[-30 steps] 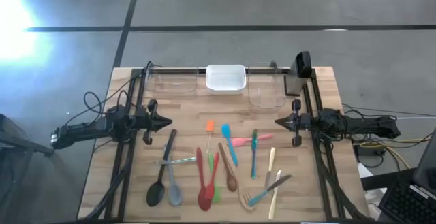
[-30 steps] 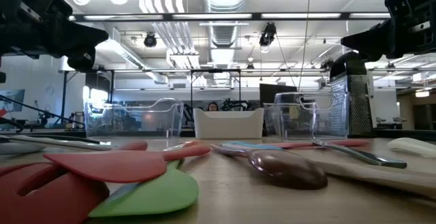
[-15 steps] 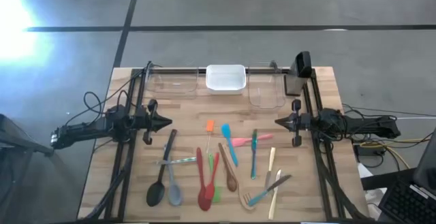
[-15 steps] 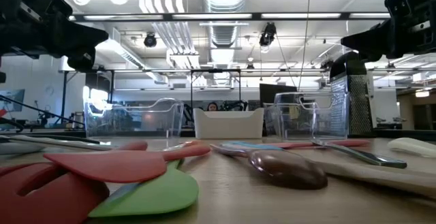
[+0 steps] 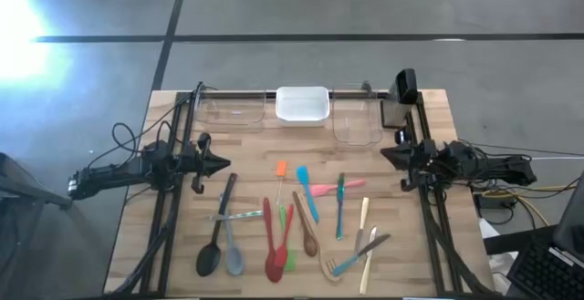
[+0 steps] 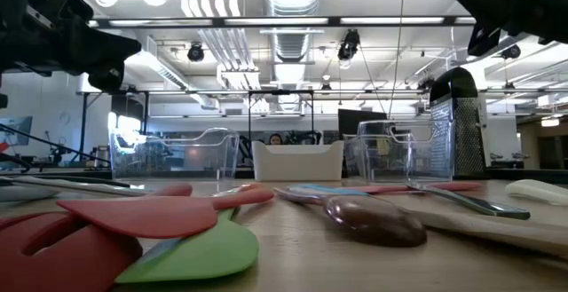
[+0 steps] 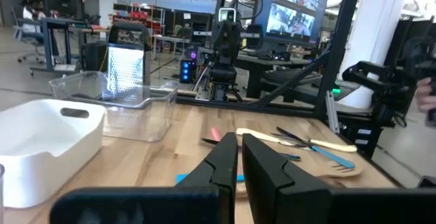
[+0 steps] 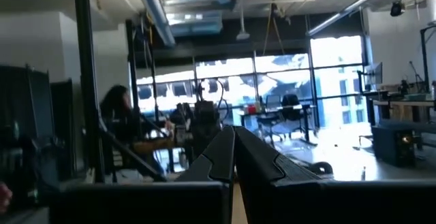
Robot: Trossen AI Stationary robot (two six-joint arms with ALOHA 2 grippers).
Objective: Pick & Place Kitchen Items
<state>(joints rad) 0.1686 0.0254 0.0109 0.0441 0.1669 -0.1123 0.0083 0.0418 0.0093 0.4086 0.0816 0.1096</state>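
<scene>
Change: the right hand (image 5: 387,154) has drawn back toward the surface's (image 5: 429,254) right edge and tipped upward, its camera now seeing the room.
Right hand: fingers closed together, empty.
Left hand (image 5: 224,164): unmoved, closed, empty, above the black spoon (image 5: 216,232).
Utensils: all lie mid-surface, untouched.
Meaning: no pick begun.

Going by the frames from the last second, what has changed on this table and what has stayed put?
Only the right gripper moved: it drew back toward the right table edge and tilted upward, rising in the low view. It took hold of nothing; its fingers are together. The left gripper stayed over the left side, also shut and empty. The utensils, the white tub and the clear tubs lie as before.
</scene>
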